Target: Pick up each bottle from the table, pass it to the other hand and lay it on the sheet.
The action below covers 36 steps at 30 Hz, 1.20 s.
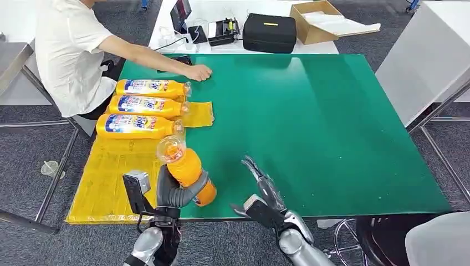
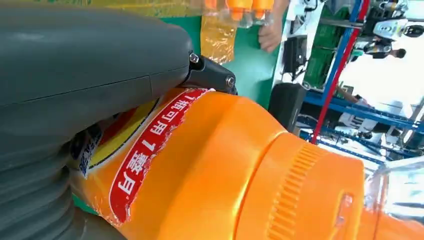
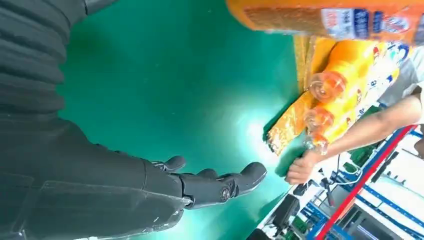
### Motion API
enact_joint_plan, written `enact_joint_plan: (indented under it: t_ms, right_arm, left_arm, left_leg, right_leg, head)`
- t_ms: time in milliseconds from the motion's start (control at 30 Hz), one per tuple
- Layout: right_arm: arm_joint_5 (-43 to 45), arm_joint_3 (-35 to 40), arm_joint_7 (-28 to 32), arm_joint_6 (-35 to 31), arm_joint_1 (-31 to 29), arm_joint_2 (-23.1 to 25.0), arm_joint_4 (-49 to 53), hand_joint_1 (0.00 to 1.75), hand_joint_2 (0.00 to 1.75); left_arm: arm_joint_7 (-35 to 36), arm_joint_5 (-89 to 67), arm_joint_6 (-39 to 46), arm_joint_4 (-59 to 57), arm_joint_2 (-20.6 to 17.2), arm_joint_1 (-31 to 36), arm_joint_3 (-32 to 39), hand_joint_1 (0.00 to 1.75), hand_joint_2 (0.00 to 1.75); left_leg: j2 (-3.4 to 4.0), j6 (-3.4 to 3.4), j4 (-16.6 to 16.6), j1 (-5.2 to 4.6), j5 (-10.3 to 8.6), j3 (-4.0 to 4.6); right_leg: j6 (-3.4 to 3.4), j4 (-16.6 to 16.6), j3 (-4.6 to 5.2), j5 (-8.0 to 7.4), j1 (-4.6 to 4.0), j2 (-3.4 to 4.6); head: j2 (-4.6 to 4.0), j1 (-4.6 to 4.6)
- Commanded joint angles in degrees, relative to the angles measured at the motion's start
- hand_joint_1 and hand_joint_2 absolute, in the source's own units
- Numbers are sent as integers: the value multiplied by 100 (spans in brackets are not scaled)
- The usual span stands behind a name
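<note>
My left hand [image 1: 173,195] grips an orange bottle [image 1: 187,169] around its body, tilted with its clear cap toward the far side, above the near edge of the green table [image 1: 310,122]. Close up, the left wrist view has the same orange bottle [image 2: 225,165] beside the grey thumb. My right hand [image 1: 265,191] hovers to the right of it, fingers spread and empty; its fingers [image 3: 220,182] reach out over the green top. Three orange bottles [image 1: 141,105] lie side by side on the yellow sheet [image 1: 111,172] at the table's left.
A person in a white shirt [image 1: 69,50] sits at the far left, one hand [image 1: 198,72] resting on the table. A black case [image 1: 270,32], a cardboard box [image 1: 313,21] and electronics sit on the white table behind. Metal frames stand on both sides.
</note>
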<state>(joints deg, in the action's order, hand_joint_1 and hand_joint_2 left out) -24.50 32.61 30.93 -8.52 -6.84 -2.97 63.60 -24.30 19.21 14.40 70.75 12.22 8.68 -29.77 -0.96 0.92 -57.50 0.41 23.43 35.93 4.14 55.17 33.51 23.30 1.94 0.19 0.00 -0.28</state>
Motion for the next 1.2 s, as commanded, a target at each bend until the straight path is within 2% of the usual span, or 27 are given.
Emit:
enact_joint_plan:
  t_ms: [33, 100, 133, 167, 200, 267, 367, 500, 733, 833, 900, 933, 967, 1000, 1033, 1067, 1100, 1200]
  right_arm:
    - [-287, -665, -219, -668, 381, -121, 271, 0, 175]
    - [-578, -1125, -281, -1211, 724, -229, 487, 0, 175]
    - [-754, -1361, -309, -1440, 830, -229, 562, 0, 175]
    - [-736, -1576, -301, -1471, 861, -197, 612, 0, 175]
    - [-724, -1778, -266, -1480, 897, -150, 692, 0, 175]
    - [-796, -2078, -229, -1467, 976, -61, 868, 0, 175]
    - [-871, -2249, -96, -1205, 847, 95, 823, 0, 175]
    - [-931, -2202, 19, -809, 427, 259, 317, 0, 175]
    - [-918, -2235, 136, -659, -43, 350, -249, 0, 175]
    - [-864, -2240, 235, -576, -158, 387, -485, 0, 175]
    - [-820, -2269, 298, -564, -184, 400, -617, 0, 175]
    - [-786, -2289, 320, -549, -193, 412, -669, 0, 175]
    - [-762, -2297, 357, -546, -194, 420, -701, 0, 175]
    - [-737, -2301, 404, -541, -196, 429, -743, 0, 175]
    - [-727, -2301, 417, -534, -188, 436, -747, 0, 175]
    - [-719, -2305, 430, -537, -181, 441, -745, 0, 175]
    - [-718, -2302, 437, -538, -173, 444, -747, 0, 175]
    - [-716, -2303, 454, -547, -159, 445, -736, 0, 175]
  left_arm:
    - [-251, -832, 687, 57, -264, 26, 88, 175, 175]
    - [-483, -2565, 1997, 36, -440, 9, 190, 175, 175]
    - [-399, -4086, 2560, -20, -294, -94, 839, 175, 175]
    - [-301, -5913, 2560, 70, 46, -276, 1602, 175, 175]
    - [-270, -6072, 2560, -11, 31, -266, 1689, 175, 175]
    - [-54, -6329, 2560, -75, -132, -213, 1608, 175, 175]
    - [989, -8757, 2560, -652, -217, 64, 1732, 175, 175]
    - [1963, -9328, 2334, -2689, -502, 1190, 1226, 175, 175]
    - [2360, -9529, 1882, -4086, -470, 1996, 1052, 175, 175]
    - [2208, -9263, 1414, -4516, -465, 2210, 1167, 175, 175]
    - [2051, -9022, 1105, -4695, -472, 2296, 1282, 154, 175]
    - [2040, -8938, 965, -4751, -475, 2333, 1325, 154, 175]
    - [1999, -8883, 925, -4760, -483, 2346, 1344, 134, 175]
    - [1984, -8876, 952, -4774, -492, 2359, 1325, 56, 175]
    - [1998, -8834, 933, -4784, -477, 2363, 1355, 7, 175]
    - [1999, -8822, 871, -4809, -467, 2378, 1353, 0, 175]
    - [2007, -8863, 834, -4811, -464, 2390, 1304, 0, 0]
    - [2018, -8809, 695, -4813, -420, 2394, 1321, 0, 0]
  left_leg:
    - [9, -3, -1, 4, 9, -19]
    - [-3, -4, 2, 7, 13, -31]
    - [-10, -2, 5, 3, 8, -24]
    - [-12, -3, 8, 4, 5, -23]
    - [-4, -4, 6, 6, 14, -36]
    - [3, -2, 3, 2, 7, -9]
    - [2, -3, -1, 2, 10, -15]
    - [1, -5, 10, 1, -3, -11]
    - [9, -12, 4, 13, -22, -13]
    - [10, -11, 3, 13, -23, -13]
    - [4, -11, 3, 12, -26, -5]
    - [8, -13, 2, 13, -23, -13]
    - [3, -12, 3, 12, -25, -8]
    - [6, -14, 3, 14, -20, -22]
    - [0, -15, 4, 15, -22, -20]
    - [-2, -14, 5, 12, -23, -17]
    - [5, -16, 5, 16, -20, -28]
    - [-9, -11, 6, 10, -26, -22]
  right_leg:
    - [-20, -2, -19, 7, -8, 1]
    - [-27, -6, -36, 15, -11, -14]
    - [-20, -6, -29, 13, -6, -19]
    - [-19, -9, -27, 10, -6, -19]
    - [-28, -8, -40, 16, -10, -14]
    - [-15, -3, -12, 5, -4, -2]
    - [-21, 0, -19, 9, -4, -7]
    - [-19, -7, -8, -3, -3, -9]
    - [-30, -4, -10, -14, -13, -5]
    - [-34, -3, -12, -17, -12, -4]
    - [-29, -2, -5, -18, -10, -8]
    - [-35, -2, -13, -16, -13, -5]
    - [-31, -2, -9, -17, -11, -8]
    - [-41, -2, -24, -13, -15, -7]
    - [-38, -4, -23, -16, -15, -7]
    - [-35, -3, -22, -17, -12, -7]
    - [-43, -4, -32, -16, -17, -3]
    - [-28, -1, -26, -17, -9, -14]
  head:
    - [0, 0]
    - [0, -2]
    - [0, -2]
    - [0, -2]
    - [0, -2]
    - [0, -2]
    - [0, 0]
    - [0, -2]
    - [0, -2]
    - [0, -2]
    - [0, -2]
    - [0, -2]
    - [0, 0]
    - [0, 0]
    - [0, -2]
    - [0, -2]
    - [0, 0]
    - [0, -2]
